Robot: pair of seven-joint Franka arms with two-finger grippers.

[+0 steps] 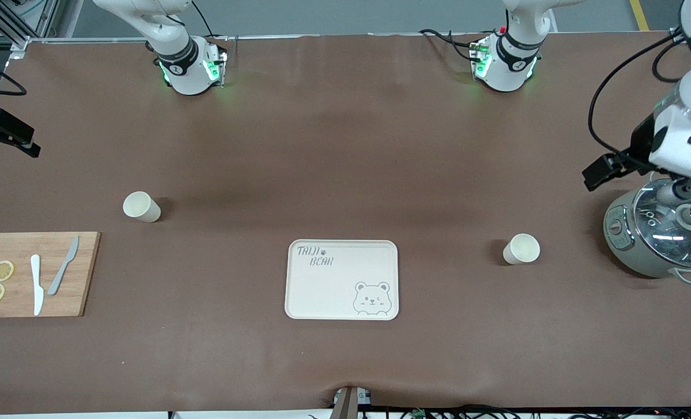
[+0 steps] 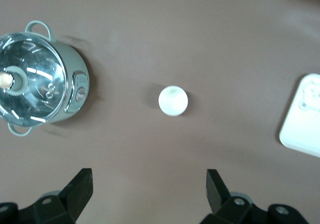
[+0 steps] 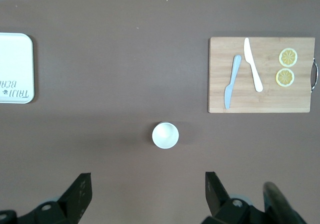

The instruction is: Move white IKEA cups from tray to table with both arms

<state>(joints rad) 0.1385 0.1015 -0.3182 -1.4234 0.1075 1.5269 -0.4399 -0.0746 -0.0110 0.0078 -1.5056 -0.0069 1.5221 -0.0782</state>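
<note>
Both white cups stand on the bench (image 1: 345, 163), off the tray (image 1: 342, 280): one cup (image 1: 141, 206) toward the right arm's end, the other cup (image 1: 521, 249) toward the left arm's end, so the task looks done. The tray reads "TAIJI BEAR". The left pincer (image 2: 149, 184) and right pincer (image 3: 148, 186) hang above the bench, fingers apart and empty.

Cups (image 1: 141, 206) (image 1: 521, 249) on table (image 1: 345, 145), tray (image 1: 342, 280) bare.

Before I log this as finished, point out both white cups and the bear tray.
Cup near the cutting board (image 1: 141, 206), front view, its side wall.
Cup near the cooker (image 1: 521, 249), front view, its side wall.
Bear tray (image 1: 328, 285), front view, its bare floor.
</note>
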